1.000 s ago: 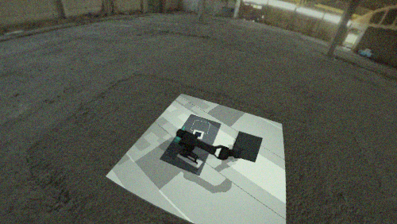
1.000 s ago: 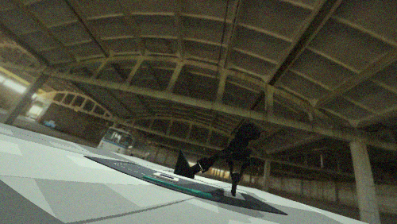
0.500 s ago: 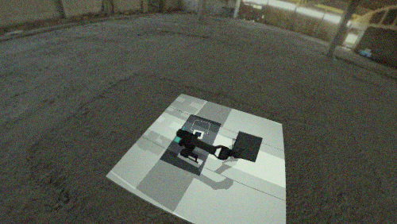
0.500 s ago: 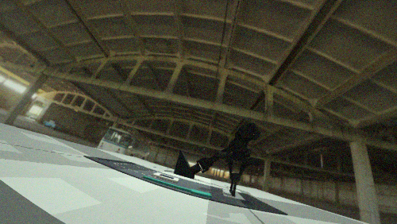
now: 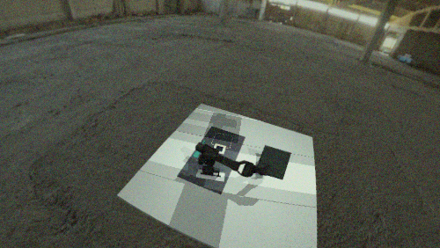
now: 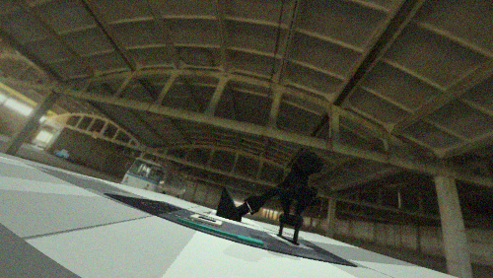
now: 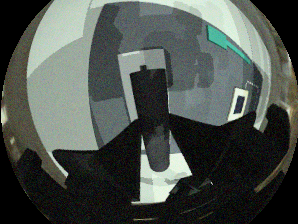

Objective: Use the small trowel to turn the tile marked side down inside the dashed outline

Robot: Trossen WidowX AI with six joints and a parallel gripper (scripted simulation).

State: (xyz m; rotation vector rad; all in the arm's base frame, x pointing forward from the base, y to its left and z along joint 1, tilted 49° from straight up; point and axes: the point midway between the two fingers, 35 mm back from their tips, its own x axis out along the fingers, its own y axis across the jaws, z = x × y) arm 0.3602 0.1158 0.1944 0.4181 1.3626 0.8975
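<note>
The tile (image 5: 220, 149) (image 6: 204, 219) (image 7: 240, 104) is a small white square with a dark mark facing up, lying flat on the dark mat (image 5: 224, 134) (image 6: 163, 209). The dashed outline is too faint to trace. My gripper (image 5: 247, 169) (image 6: 246, 206) (image 7: 153, 120) reaches low to the left of the arm's base, away from the tile. It is shut on the dark handle of the small trowel (image 7: 148, 96), whose flat, light blade lies beneath it over the mat. In the top and exterior views the trowel shows below the gripper.
A dark square slab (image 5: 274, 162) (image 6: 226, 203) sits at the arm's base. A teal strip (image 5: 195, 155) (image 6: 222, 231) (image 7: 222, 38) lies at the mat's edge far from the arm's base. The table (image 5: 273, 220) is patched grey and white, surrounded by rough ground.
</note>
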